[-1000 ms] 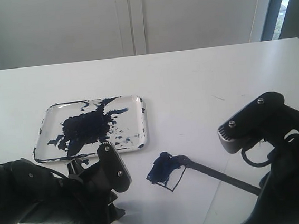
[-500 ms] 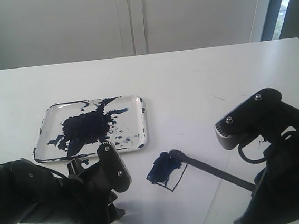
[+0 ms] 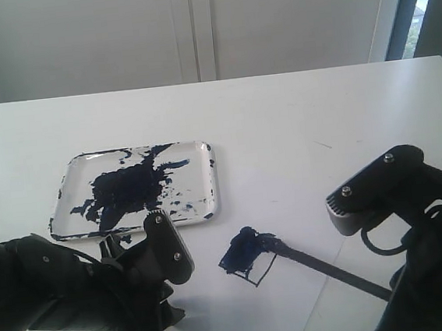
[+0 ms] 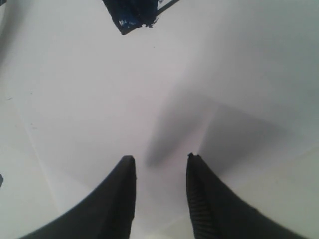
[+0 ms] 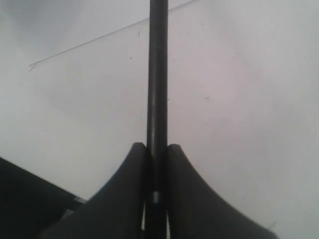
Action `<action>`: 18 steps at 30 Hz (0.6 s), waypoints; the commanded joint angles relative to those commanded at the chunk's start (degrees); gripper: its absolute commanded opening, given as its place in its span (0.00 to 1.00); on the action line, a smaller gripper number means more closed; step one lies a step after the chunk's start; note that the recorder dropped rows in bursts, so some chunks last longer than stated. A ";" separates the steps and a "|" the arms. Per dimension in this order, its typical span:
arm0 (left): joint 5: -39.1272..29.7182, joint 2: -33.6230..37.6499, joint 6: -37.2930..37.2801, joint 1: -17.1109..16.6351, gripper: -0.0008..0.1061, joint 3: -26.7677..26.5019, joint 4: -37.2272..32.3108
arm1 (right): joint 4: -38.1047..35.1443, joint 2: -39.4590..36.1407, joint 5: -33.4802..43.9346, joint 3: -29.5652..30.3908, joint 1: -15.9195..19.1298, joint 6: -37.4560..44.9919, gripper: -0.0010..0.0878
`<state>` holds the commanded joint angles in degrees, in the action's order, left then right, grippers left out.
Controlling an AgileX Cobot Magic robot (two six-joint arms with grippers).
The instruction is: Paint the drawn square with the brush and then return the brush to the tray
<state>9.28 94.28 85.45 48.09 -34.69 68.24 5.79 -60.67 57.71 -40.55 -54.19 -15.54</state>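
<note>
The tray (image 3: 211,178) lies flat on the white worktop (image 3: 295,119). It is a clear rectangle with rounded corners, and a big navy blotch and loose splatters cover most of its floor.

The drawn square (image 3: 249,257) sits on the worktop just off the tray's near right corner, close to it but not touching, and tilted against the tray's edges. Dark blue paint fills the part of the square closest to the tray. The part farthest from the tray is bare white inside its thin black outline. The left wrist view catches the square (image 4: 132,15) only at the picture's edge, as a wet blue patch.

The brush (image 3: 325,269) is off the tray. Its dark tip is at the painted corner of the square, and its black handle slants away from the tray toward the right arm. From the exterior view the tip seems to touch the paint, though the contact is too small to be sure of.

The right claw (image 5: 157,145) is closed on the brush (image 5: 157,74), with both fingers pressed against the handle.

The left claw (image 4: 160,158) hangs over bare worktop on the near side of the tray. Its jaws are apart and there is nothing between them.
</note>
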 joint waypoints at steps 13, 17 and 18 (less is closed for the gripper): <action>0.12 0.00 0.00 0.00 0.39 -0.14 0.00 | -6.28 0.50 1.66 0.00 0.00 4.54 0.01; 0.12 0.00 0.00 0.00 0.39 -0.14 0.00 | -6.28 0.59 1.05 0.00 0.00 5.30 0.01; 0.42 0.00 0.00 0.00 0.39 -0.13 0.00 | -6.28 0.74 0.36 0.00 0.00 5.47 0.01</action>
<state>9.70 94.28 85.45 48.09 -34.82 68.24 -0.48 -59.93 58.07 -40.55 -54.19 -10.07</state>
